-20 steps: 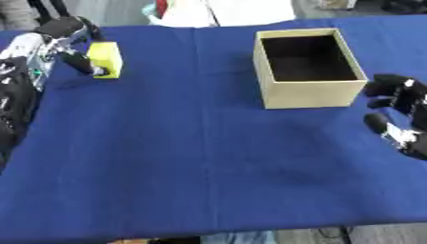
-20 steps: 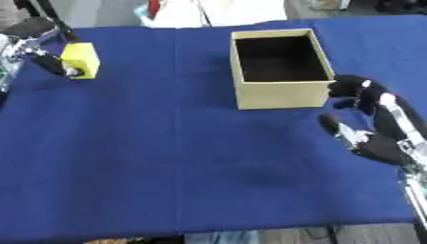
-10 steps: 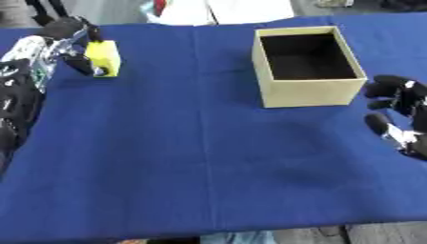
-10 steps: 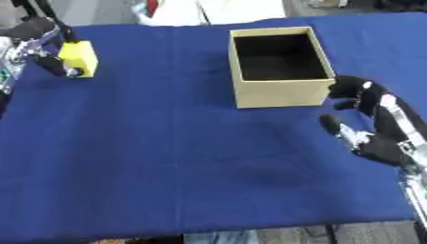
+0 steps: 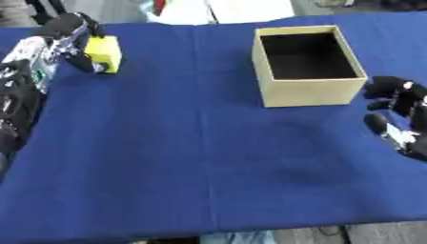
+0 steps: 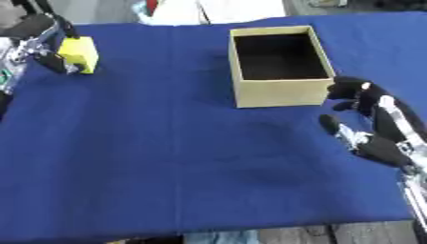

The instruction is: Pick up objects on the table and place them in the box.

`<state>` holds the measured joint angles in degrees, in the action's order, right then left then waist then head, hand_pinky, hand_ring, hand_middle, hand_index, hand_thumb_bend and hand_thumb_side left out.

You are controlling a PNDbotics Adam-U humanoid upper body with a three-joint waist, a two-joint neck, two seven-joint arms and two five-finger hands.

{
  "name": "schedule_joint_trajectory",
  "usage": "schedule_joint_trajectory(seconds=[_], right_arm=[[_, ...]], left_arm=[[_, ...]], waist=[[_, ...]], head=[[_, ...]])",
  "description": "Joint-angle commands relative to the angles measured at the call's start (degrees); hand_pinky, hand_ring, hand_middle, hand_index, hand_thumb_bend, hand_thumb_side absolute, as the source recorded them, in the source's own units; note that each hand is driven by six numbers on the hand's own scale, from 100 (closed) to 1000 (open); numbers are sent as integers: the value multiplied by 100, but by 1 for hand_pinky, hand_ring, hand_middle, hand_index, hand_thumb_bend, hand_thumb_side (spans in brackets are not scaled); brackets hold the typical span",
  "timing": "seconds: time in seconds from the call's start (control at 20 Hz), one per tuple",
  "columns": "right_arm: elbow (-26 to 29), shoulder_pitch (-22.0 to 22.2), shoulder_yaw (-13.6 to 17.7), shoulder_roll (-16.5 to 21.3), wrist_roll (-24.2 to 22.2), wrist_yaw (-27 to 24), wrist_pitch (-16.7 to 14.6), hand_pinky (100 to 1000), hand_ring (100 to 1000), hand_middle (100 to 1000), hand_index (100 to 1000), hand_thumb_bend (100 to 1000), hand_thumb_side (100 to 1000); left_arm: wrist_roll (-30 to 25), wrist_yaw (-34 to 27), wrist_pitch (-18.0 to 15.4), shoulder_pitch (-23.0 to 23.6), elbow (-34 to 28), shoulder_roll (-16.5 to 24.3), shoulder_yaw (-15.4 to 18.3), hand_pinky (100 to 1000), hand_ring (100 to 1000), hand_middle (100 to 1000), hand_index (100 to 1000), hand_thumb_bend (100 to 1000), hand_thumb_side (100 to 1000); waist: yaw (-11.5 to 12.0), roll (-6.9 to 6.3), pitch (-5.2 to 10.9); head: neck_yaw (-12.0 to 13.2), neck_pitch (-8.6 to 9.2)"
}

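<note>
Gripping a yellow block [image 5: 103,54] at about ten o'clock on the table, the left hand [image 5: 68,35] is curling its fingers and thumb around the block's near and left faces — the faces under the fingers are hidden, and whether the block is resting on the blue tablecloth [image 5: 183,157] or sitting just above it cannot be told. The left arm is running down the left border and is partly cut off there. An open cardboard box [image 5: 307,64] is standing at about one o'clock, well apart from the block; its dark inside is showing nothing that can be made out. Near three o'clock, just beside the box's near right corner, the right hand [image 6: 367,124] is hovering with fingers loosely spread, holding nothing — its wrist is running off the frame.
</note>
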<state>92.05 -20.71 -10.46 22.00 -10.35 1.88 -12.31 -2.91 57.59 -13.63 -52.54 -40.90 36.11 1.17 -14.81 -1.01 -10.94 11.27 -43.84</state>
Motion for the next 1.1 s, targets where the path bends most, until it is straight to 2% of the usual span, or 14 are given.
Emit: schedule_joint_trajectory(seconds=[0.05,0.25,0.5,0.8,1.1], right_arm=[[40,-59,69,90,-18,-34,-7,709,781,743,871,482,506],[38,-52,59,94,-34,-38,-7,710,781,743,871,480,508],[35,-47,22,76,-79,-49,-7,710,781,742,871,478,510],[60,-126,-96,-7,-199,-83,-12,711,781,742,871,476,510],[107,-273,-261,-141,-397,-116,-15,711,780,740,869,476,510]], left_arm=[[4,-275,-82,-163,-429,272,-51,607,341,288,520,365,100],[-38,-595,-161,-314,-891,215,-178,607,343,293,525,372,100],[-173,-848,-349,-614,-1364,-174,-468,606,347,294,529,372,100],[-312,-952,-555,-1009,-1665,-1066,-814,608,349,296,531,369,100],[-401,-756,-729,-1092,-1580,-1754,-1013,612,360,309,544,372,100]], waist=[[16,-21,129],[31,-58,182],[2,-69,224],[-160,-67,246],[-418,-53,209]], head=[[-16,-28],[-4,-28],[64,-28],[233,-28],[351,-28]])
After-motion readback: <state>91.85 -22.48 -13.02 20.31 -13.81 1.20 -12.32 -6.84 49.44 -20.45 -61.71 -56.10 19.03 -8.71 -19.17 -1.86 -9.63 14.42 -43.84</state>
